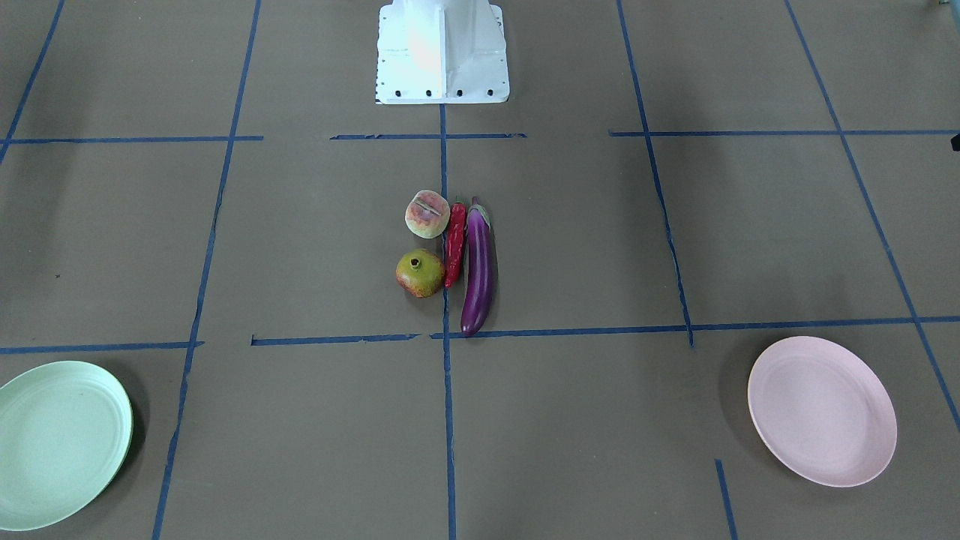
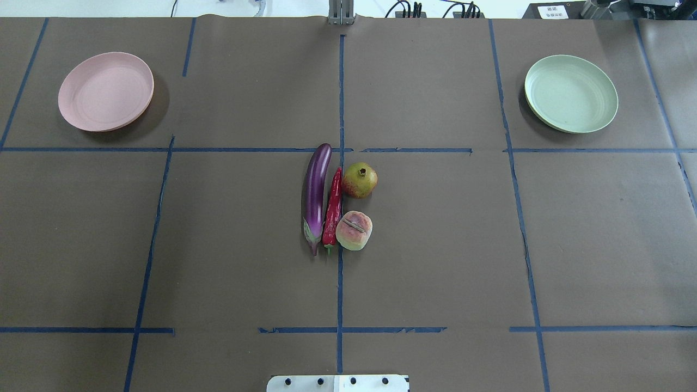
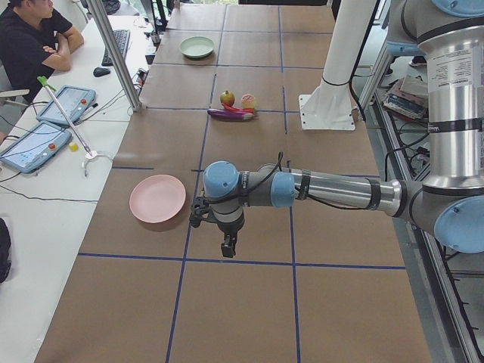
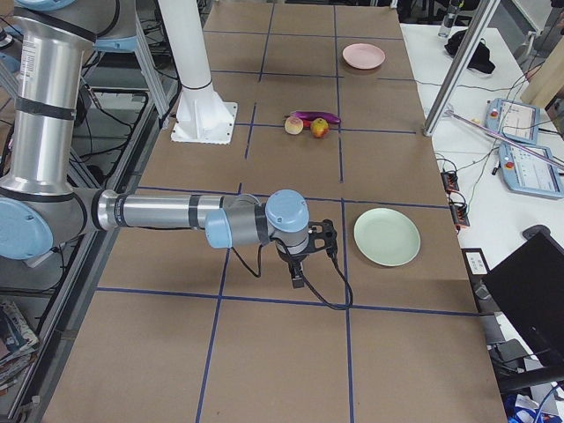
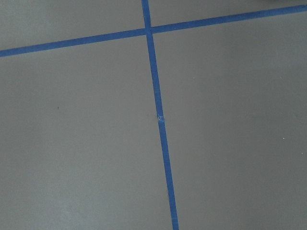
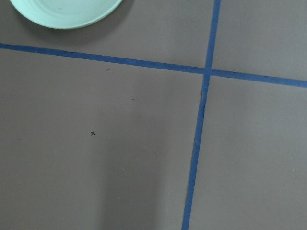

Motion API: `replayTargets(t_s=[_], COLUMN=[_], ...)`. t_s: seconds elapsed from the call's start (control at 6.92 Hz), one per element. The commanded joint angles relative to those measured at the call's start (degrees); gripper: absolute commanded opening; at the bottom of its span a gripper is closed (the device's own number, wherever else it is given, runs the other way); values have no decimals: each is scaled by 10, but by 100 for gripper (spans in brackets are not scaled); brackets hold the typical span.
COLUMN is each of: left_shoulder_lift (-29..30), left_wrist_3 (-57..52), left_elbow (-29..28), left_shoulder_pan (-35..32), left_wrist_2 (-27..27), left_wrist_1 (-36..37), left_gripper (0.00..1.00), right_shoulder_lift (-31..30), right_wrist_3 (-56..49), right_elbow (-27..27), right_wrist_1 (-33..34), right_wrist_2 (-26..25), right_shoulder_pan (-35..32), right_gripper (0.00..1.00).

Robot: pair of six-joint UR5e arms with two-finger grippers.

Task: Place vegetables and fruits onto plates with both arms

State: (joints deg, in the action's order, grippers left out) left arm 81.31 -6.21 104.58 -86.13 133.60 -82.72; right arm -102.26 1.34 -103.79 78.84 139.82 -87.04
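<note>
Brown paper was seen to cover the table (image 2: 218,245), which was divided into fields by blue tape lines (image 2: 340,92). Four pieces of produce were counted, grouped tightly at the table's centre: two vegetables and two fruits. One purple eggplant (image 2: 316,193) was laid lengthwise, with one red chili pepper (image 2: 332,209) just beside it and parallel to it. On the chili's other side, one pomegranate (image 2: 359,180) and one peach-like fruit (image 2: 354,230) were set, the peach-like fruit nearer the white base block (image 2: 337,383).

Two plates were counted, both well apart from the produce: one pink plate (image 2: 106,91) at the far corner on the robot's left, and one green plate (image 2: 570,93) at the far corner on its right.

Two arms were stretched out low over the table. The left arm (image 3: 333,189) was held with the left gripper (image 3: 227,246) pointing down near the pink plate; the right arm (image 4: 159,211) was held with the right gripper (image 4: 297,278) pointing down near the green plate. How wide either pincer was set could not be told.
</note>
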Motion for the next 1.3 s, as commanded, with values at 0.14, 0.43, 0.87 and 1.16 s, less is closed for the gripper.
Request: replayTargets(t_s=[0.14, 0.43, 0.87, 1.16], left_shoulder_lift=[2, 2, 3, 3], left_wrist_3=[1, 1, 1, 1], left_elbow=[0, 1, -1, -1], left_shoulder_pan=[2, 2, 3, 4], left_wrist_2=[0, 1, 1, 1], left_wrist_1=[-1, -10, -10, -10], left_gripper=[100, 100, 100, 100], right_shoulder_lift=[42, 115, 262, 388], right_wrist_3=[231, 347, 582, 641], right_elbow=[-8, -16, -16, -7], right_wrist_1=[-150, -155, -145, -3], right_wrist_2=[5, -6, -114, -252], right_shoulder_pan=[113, 170, 342, 442], right_gripper=[100, 99, 99, 99])
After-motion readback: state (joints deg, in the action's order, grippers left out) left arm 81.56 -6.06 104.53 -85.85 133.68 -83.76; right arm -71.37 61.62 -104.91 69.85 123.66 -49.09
